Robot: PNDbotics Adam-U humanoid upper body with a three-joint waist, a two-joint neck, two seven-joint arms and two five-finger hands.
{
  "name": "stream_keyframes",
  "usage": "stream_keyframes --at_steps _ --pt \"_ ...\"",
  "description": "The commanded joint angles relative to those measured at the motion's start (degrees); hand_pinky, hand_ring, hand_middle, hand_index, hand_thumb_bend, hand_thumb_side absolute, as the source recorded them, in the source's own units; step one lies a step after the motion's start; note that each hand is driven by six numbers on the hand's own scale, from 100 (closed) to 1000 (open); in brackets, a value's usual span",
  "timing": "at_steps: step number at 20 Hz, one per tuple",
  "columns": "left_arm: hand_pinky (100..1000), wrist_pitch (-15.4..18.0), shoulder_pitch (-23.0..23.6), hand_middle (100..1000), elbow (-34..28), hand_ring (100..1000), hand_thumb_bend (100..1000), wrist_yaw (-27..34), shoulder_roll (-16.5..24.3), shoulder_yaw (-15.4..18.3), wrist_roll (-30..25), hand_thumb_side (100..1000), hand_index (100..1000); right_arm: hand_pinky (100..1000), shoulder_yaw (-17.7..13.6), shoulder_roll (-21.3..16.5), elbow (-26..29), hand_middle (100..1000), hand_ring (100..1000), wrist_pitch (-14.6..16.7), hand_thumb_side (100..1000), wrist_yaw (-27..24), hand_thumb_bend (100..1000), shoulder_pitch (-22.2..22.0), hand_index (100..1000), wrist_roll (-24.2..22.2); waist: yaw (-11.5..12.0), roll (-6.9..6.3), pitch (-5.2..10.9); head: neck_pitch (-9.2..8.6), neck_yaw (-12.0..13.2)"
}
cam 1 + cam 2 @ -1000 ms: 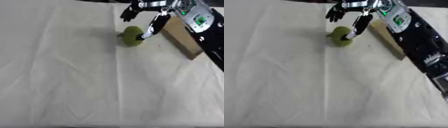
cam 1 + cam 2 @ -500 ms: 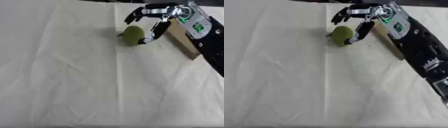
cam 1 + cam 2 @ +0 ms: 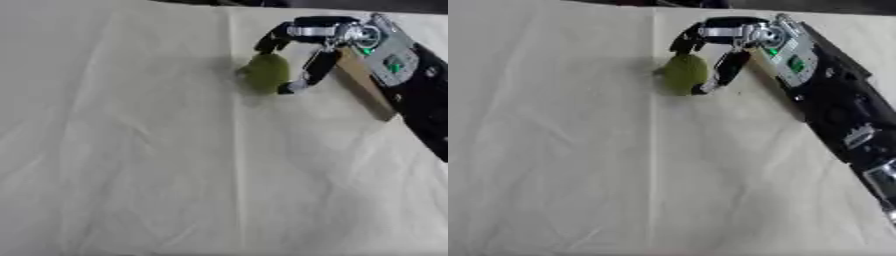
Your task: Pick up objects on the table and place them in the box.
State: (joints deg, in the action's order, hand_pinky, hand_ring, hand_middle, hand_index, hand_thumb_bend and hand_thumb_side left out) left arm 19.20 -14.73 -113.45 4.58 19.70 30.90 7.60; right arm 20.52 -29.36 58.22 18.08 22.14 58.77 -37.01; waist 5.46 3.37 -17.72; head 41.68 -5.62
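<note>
While the right hand (image 3: 319,42) curls its fingers (image 3: 311,75) around the green fruit (image 3: 266,72) on the tabletop (image 3: 131,165) — grasping step — lifting toward the box (image 3: 363,87) likely follows.

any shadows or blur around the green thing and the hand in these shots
Left eye view: the green object looks soft-edged, with a faint shadow on the cloth to its left; the right hand arches over it, slightly smeared. Right eye view: the same soft focus, even light, no glare.
</note>
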Motion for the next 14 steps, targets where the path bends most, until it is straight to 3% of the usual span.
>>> stream_keyframes --at_steps 1,14 --pt "530 0.04 -0.58 644 -1.14 625 100 0.49 0.87 0.06 -0.34 333 741 856 -1.20 -0.47 -0.45 778 833 -0.37 133 1.17 467 0.73 891 1.62 0.13 -0.32 0.85 -0.77 -0.12" --pt "529 -0.18 -0.72 647 -1.14 626 100 0.67 0.44 0.08 -1.08 344 738 834 -3.57 0.48 -2.37 757 812 -2.13 102 3.95 468 -0.33 902 7.66 0.34 -0.39 0.27 -1.37 -0.32"
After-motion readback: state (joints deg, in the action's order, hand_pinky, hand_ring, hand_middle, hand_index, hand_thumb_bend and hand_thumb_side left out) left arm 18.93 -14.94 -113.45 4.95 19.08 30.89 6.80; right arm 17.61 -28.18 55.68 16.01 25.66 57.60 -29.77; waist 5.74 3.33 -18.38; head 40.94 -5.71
